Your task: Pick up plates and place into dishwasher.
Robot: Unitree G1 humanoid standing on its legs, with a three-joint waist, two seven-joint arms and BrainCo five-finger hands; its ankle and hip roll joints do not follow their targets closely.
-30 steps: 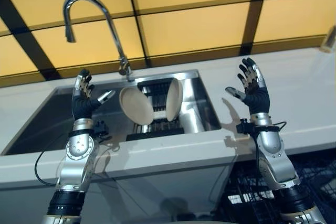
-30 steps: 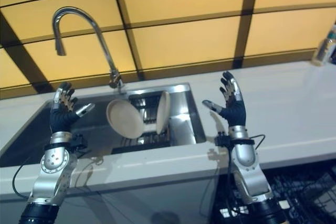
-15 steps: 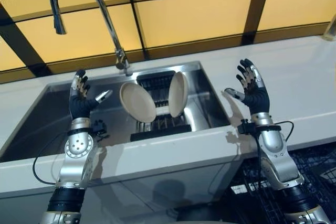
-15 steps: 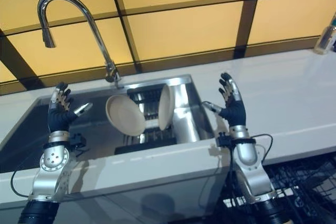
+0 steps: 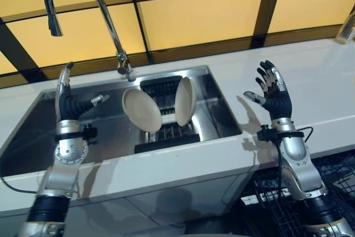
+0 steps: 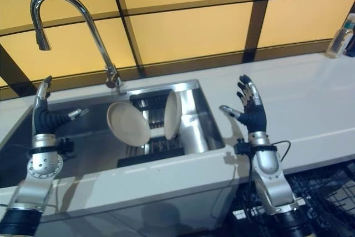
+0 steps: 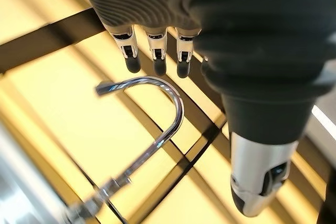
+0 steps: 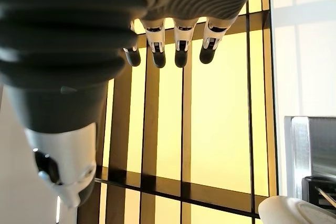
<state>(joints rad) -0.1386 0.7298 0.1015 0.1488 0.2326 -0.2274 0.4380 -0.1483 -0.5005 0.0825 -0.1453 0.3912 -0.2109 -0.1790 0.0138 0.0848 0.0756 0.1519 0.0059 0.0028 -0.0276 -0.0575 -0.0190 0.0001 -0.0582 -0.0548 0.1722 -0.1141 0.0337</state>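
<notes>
Two cream plates stood on edge in a dark rack (image 5: 163,137) at the right end of the steel sink (image 5: 33,131); the left plate (image 5: 142,110) leaned with its face turned toward the robot, and the right plate (image 5: 184,101) stood nearly edge-on just beside it, their lower rims close together. The left hand (image 5: 66,101) was raised over the left part of the sink, well apart from the plates, its fingers straight and its thumb spread, holding nothing. The right hand (image 5: 272,95) was lifted above the white tabletop (image 5: 321,92) to the right of the sink, its fingers splayed apart and empty. A curved chrome faucet (image 5: 83,9) rose behind the sink before a wall of yellow panels (image 5: 199,15); a bottle (image 6: 338,37) stood at the far right of the tabletop.
</notes>
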